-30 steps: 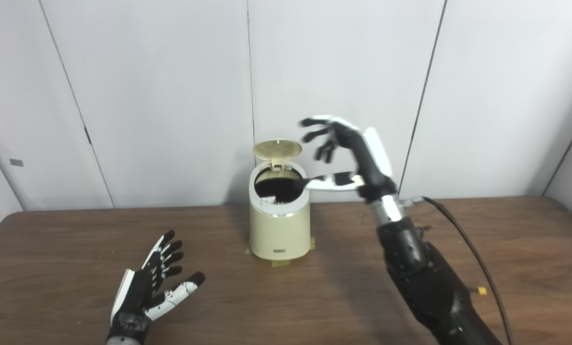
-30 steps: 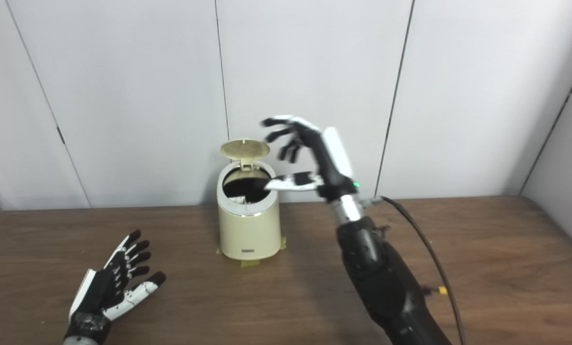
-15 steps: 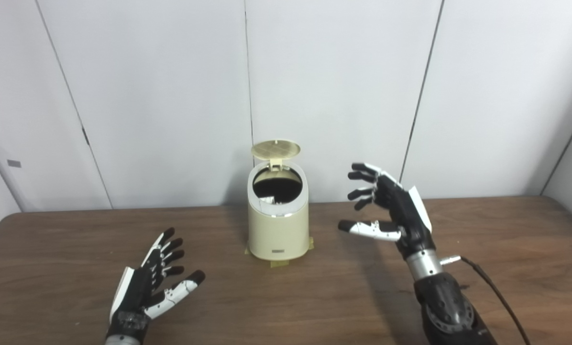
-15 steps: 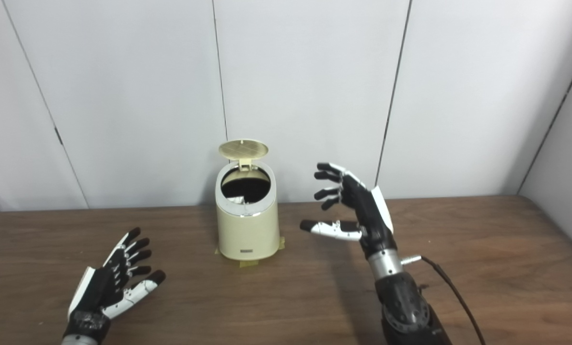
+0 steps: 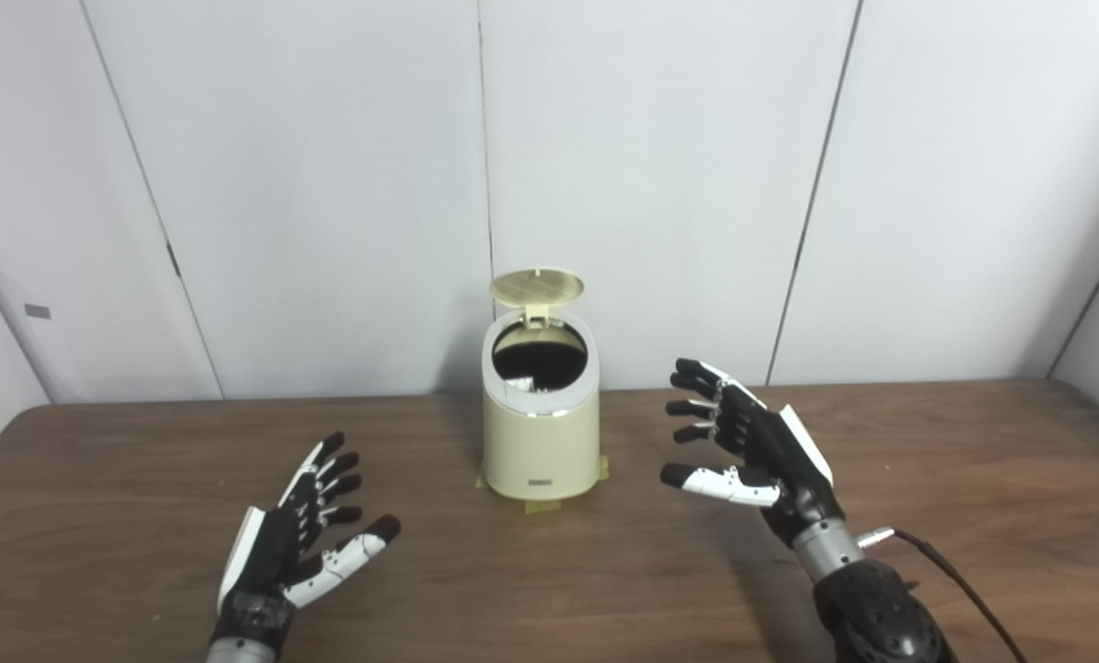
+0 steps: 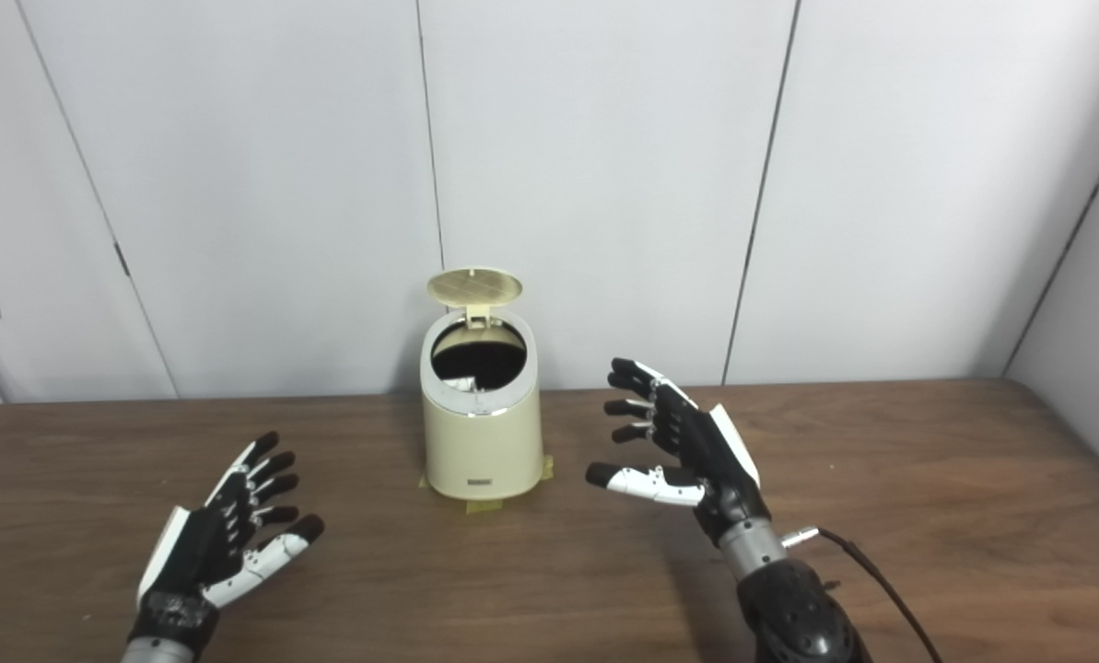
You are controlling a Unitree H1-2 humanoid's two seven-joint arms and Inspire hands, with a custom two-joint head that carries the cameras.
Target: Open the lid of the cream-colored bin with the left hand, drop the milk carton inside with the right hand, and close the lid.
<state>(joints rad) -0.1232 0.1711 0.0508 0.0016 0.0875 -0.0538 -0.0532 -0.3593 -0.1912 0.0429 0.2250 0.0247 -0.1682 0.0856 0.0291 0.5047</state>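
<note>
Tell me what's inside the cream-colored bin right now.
The cream-colored bin stands with its round lid up. Through the opening, a small pale shape shows against a dark interior, too unclear to identify. The bin wall hides everything lower down.

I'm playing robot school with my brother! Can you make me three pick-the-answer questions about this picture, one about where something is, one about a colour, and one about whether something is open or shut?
1. Where does the bin stand?
A. On the table, between the two hands
B. On the floor
C. In the right hand

2. What colour is the bin?
A. Red
B. Cream
C. Blue

3. How is the lid now?
A. Shut flat
C. Lying on the table
B. Tipped up, open

Answers:
1. A: it sits on the brown table, with the left hand on one side and the right hand on the other.
2. B: its body is pale cream.
3. B: the lid stands up behind the dark opening, and both hands are open and hold nothing.
</note>
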